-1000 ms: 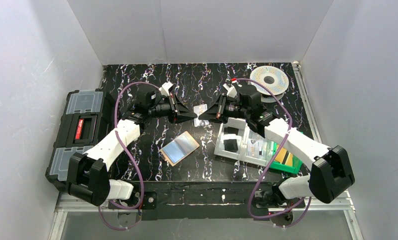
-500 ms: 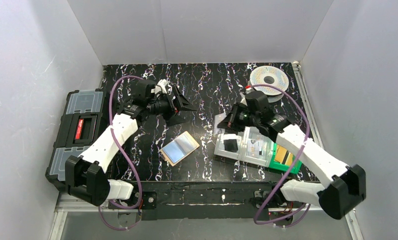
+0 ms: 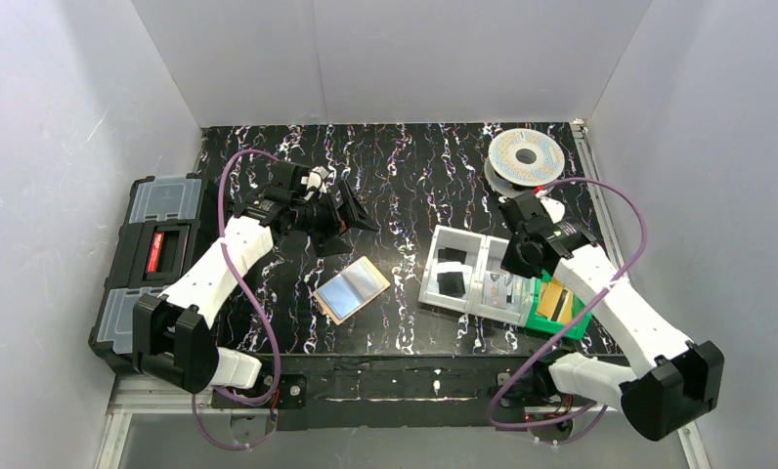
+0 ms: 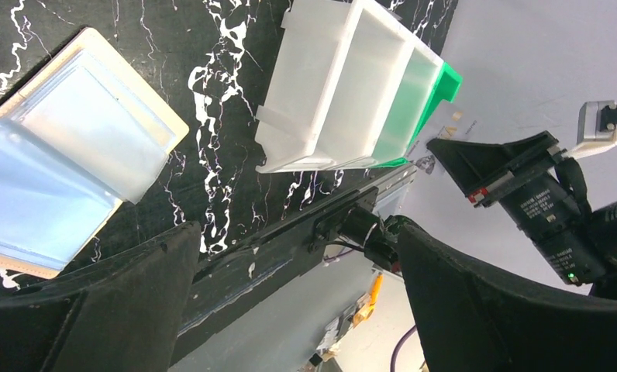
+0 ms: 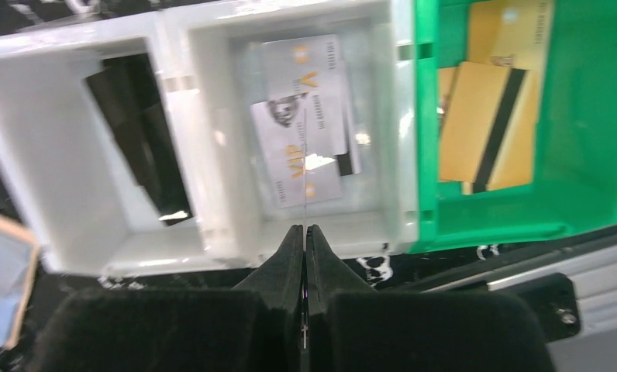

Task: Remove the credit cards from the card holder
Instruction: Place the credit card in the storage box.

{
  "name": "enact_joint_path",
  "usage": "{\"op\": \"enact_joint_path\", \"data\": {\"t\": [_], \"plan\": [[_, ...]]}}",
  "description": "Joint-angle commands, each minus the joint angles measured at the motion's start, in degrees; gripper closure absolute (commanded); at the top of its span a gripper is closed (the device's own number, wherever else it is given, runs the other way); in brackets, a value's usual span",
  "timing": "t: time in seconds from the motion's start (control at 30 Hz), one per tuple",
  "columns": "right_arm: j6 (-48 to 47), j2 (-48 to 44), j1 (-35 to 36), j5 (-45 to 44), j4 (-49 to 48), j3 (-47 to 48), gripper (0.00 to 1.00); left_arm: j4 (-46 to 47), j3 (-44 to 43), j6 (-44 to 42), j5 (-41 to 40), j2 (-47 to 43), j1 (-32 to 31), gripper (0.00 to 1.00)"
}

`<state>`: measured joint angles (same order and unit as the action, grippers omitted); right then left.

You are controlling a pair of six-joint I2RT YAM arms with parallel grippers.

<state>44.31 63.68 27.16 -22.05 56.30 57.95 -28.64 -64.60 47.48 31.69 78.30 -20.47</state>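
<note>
The card holder [image 3: 353,290] lies open on the black marble table, its tan rim framing pale blue shiny sleeves; it also shows in the left wrist view [image 4: 73,155]. My left gripper [image 3: 358,210] hangs above and behind it, open and empty [image 4: 296,232]. My right gripper [image 3: 515,262] is shut [image 5: 305,229] on a thin credit card seen edge-on [image 5: 305,209], over the middle compartment of the white tray [image 5: 212,232]. Silvery credit cards [image 5: 290,147] lie in that compartment.
Black cards [image 5: 139,132] sit in the tray's left compartment. A green bin [image 5: 584,194] beside it holds yellow-gold cards [image 5: 484,132]. A black toolbox [image 3: 155,249] stands at the left table edge. A wire spool [image 3: 525,156] lies at the back right.
The two grippers met over the table's middle a second ago. My left gripper has opened and drawn back left. The right arm has swung right with the card to over the tray.
</note>
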Motion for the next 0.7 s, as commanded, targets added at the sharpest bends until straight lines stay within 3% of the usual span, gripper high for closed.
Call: {"op": "enact_joint_path", "data": {"t": [0.0, 0.37, 0.67], "plan": [[-2.18, 4.01, -0.85, -6.27, 1.66, -0.17, 0.99, -2.15, -2.12, -2.29, 0.46, -0.64, -0.27, 0.02], [-3.74, 13.14, -1.64, -5.45, -1.11, -1.47, 0.97, -2.47, -1.85, -3.00, 0.83, -0.68, -0.27, 0.02], [-4.46, 14.39, -1.76, -3.64, -2.64, -0.99, 0.72, -2.90, -1.52, -3.27, 0.69, -0.93, -0.29, 0.02]]}}
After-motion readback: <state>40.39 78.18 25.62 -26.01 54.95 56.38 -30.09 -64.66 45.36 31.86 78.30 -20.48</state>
